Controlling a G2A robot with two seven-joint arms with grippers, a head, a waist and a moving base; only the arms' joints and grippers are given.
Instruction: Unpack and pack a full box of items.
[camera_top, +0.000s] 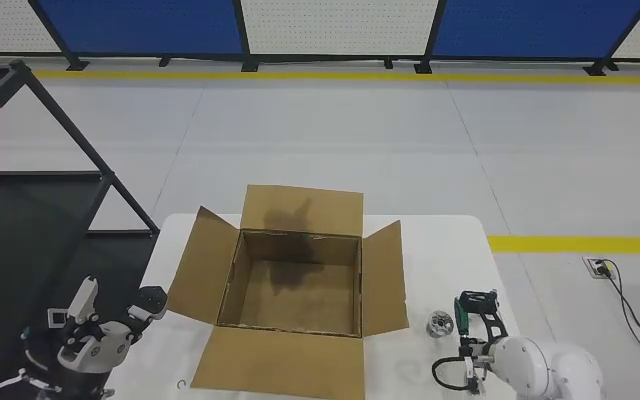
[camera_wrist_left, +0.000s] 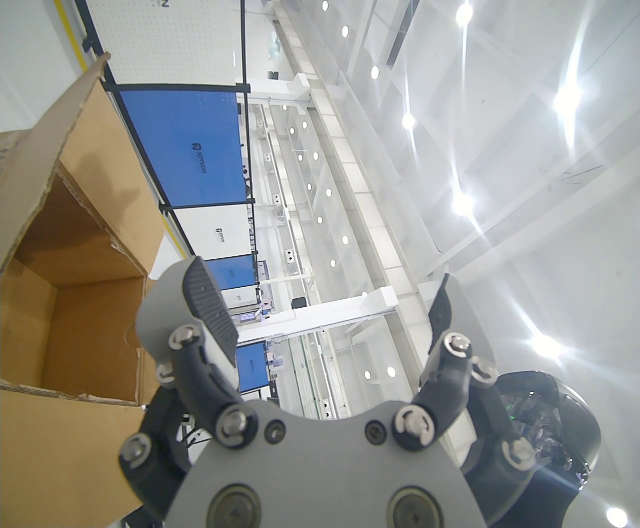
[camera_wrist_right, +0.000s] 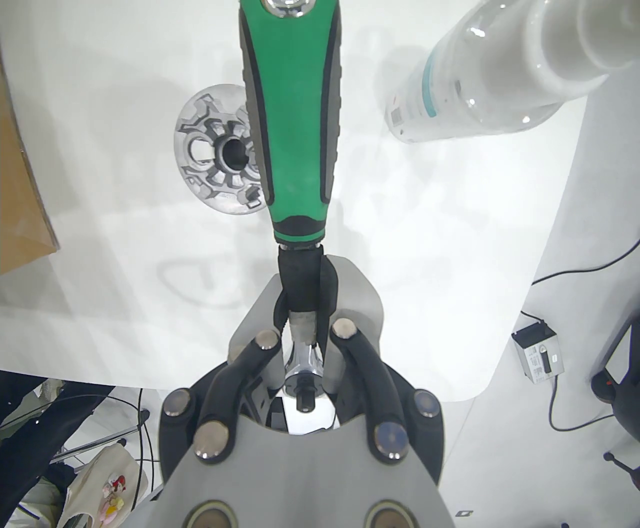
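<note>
Box (camera_top: 300, 210) sits open on the tabletop (camera_top: 440, 250); my right claw (camera_wrist_right: 305, 300) clamps the green-handled tool (camera_wrist_right: 290, 125), my left claw (camera_wrist_left: 325, 295) is spread apart.

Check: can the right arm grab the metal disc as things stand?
Probably not yet. The right gripper is shut on the green tool, so it is occupied. The disc lies close by on the table, out in the open.

Box (camera_top: 300, 208) on table (camera_top: 440, 250); metal hub (camera_top: 440, 322) right of it.
</note>
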